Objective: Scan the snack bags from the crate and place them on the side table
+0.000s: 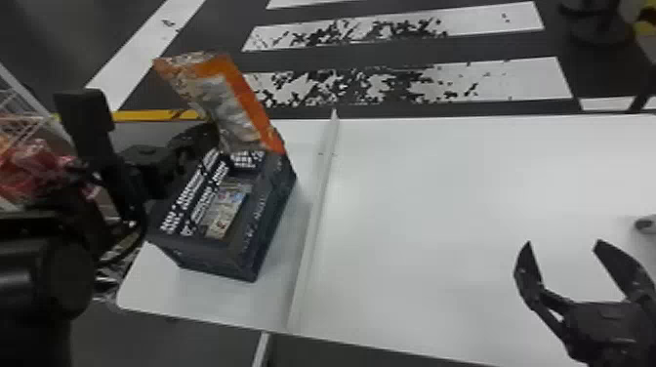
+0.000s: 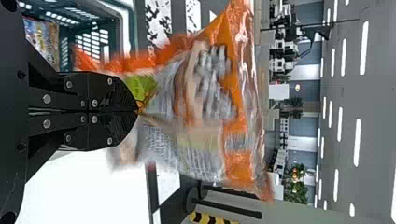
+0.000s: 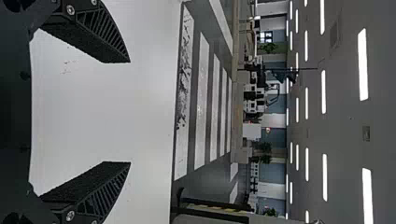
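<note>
While left gripper [image 1: 197, 137] clenches snack bag [image 1: 232, 105] near crate [image 1: 212, 258], right gripper [image 1: 562, 242] gapes; pale ridge [image 1: 316, 205] runs alongside crate.

Orange snack bag [image 2: 205, 88] blurred, crate [image 1: 215, 261] part hidden behind it, red packets [image 1: 31, 158] and dark object [image 1: 646, 224] cut by head view's edges

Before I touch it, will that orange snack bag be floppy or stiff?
The snack bag looks shiny and creased, so it's probably bendy and maybe slippery. It's likely light: the left gripper holds it up with one small pinch.
</note>
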Motion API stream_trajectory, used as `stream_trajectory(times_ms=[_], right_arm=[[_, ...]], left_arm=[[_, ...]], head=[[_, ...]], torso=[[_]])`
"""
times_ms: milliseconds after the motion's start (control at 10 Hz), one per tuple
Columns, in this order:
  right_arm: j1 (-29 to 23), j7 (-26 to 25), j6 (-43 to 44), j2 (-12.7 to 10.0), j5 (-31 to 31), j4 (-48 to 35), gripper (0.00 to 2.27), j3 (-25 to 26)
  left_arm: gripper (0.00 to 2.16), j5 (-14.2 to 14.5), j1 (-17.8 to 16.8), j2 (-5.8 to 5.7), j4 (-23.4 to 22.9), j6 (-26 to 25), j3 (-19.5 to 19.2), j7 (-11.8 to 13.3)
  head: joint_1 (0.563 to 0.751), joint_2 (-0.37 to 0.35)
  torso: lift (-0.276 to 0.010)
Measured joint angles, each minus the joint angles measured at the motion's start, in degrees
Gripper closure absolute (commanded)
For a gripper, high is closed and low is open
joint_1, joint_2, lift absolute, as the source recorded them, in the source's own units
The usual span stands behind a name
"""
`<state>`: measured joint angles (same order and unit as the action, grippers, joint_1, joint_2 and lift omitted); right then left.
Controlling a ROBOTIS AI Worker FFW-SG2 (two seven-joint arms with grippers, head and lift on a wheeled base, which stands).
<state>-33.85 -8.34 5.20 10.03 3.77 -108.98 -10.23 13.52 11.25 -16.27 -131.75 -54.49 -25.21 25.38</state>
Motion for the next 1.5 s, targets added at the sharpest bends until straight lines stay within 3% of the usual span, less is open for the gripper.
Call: stream_trajectory(times_ms=[400, 600, 1000, 1200, 1500], right_arm=[[0.0, 0.1, 0.7, 0.1, 1.1, 0.6, 0.11, 0.2], [-0.5, 0.1, 1.5, 0.0, 1.1, 0.2, 0.11, -0.1], [-2.3, -0.3, 3.4, 0.0, 1.1, -1.4, 0.11, 0.7], [-2.8, -0.3, 3.5, 0.0, 1.1, -2.1, 0.11, 0.9], [-3.7, -0.4, 3.8, 0.0, 1.1, -2.7, 0.11, 1.4]], left_arm=[[2.13, 1.8, 4.6, 0.0, -0.5, 1.0, -3.6, 0.6], [2.13, 3.9, 4.6, 1.05, -1.9, 0.6, -2.8, 0.6], [2.13, 4.0, 2.3, 6.65, -3.9, -2.0, 7.5, 0.0], [2.13, 3.1, 1.9, 8.48, -3.1, -2.2, 14.8, -1.7], [2.13, 1.9, 0.6, 10.57, 1.7, -2.1, 25.7, -4.3]], head=[[0.695, 0.267], [0.695, 0.249], [0.695, 0.106], [0.695, 0.011], [0.695, -0.103]], torso=[[-0.081], [-0.081], [-0.081], [-0.081], [-0.081]])
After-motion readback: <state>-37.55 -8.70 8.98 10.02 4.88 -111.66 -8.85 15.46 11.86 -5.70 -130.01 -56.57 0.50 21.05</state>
